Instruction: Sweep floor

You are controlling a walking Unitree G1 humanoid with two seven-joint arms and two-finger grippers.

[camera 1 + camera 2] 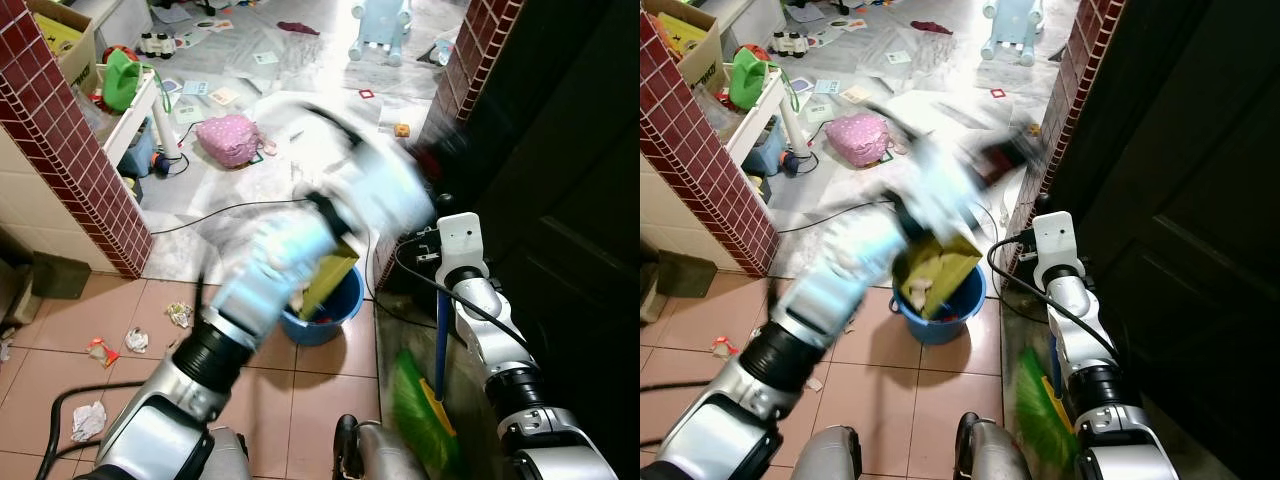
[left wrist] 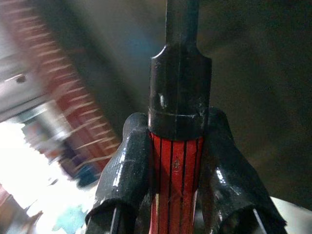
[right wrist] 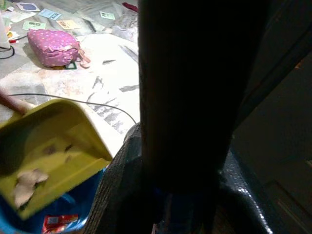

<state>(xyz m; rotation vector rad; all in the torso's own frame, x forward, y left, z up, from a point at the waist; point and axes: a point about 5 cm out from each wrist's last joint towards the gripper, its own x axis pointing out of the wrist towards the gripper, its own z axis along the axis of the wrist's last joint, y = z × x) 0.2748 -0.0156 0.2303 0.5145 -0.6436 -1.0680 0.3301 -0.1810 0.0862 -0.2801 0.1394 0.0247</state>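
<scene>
Left gripper [image 2: 178, 195] clamped on red-ribbed dustpan handle [image 2: 174, 180], yellow plastic dustpan [image 3: 46, 151] tipped mouth-down over round blue bucket [image 1: 325, 315] (paper scraps inside), right gripper [image 3: 187, 195] closed around upright blue-handled green broom [image 1: 425, 405], bristles down.

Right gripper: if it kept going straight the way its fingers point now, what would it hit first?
Probably the brick pillar or the dark door straight ahead; the right wrist view looks along the right gripper, shut on the broom handle, toward them. Depth is unclear.

A pink polka-dot fabric bag [image 1: 232, 139] lies on the grey marbled floor [image 1: 250, 190] among scattered paper cards [image 1: 224, 96]. A black cable [image 1: 230, 208] runs across the floor. A green bag [image 1: 120, 80] hangs beside a white shelf [image 1: 135, 110]. Maroon-tiled brick pillars [image 1: 70, 130] flank the doorway.
</scene>
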